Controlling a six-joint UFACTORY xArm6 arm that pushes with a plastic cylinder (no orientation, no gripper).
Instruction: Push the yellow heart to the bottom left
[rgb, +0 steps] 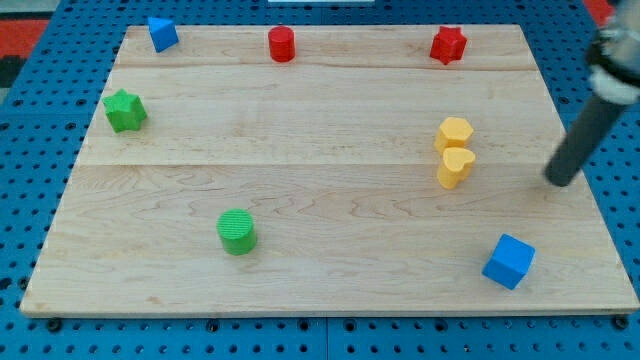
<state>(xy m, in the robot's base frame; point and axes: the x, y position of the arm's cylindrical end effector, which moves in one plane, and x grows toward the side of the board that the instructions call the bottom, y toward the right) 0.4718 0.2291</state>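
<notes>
The yellow heart (455, 168) lies at the board's right side, just below a yellow hexagon (453, 133) that touches it. My tip (561, 181) is at the view's right, about a hundred pixels to the right of the heart and apart from it. The rod slants up toward the view's top right.
The wooden board (300, 250) carries a green cylinder (237, 232) at the lower left, a green star (125, 110) at the left, a blue block (162, 33), a red cylinder (282, 44) and a red star (448, 45) along the top, and a blue cube (509, 262) at the lower right.
</notes>
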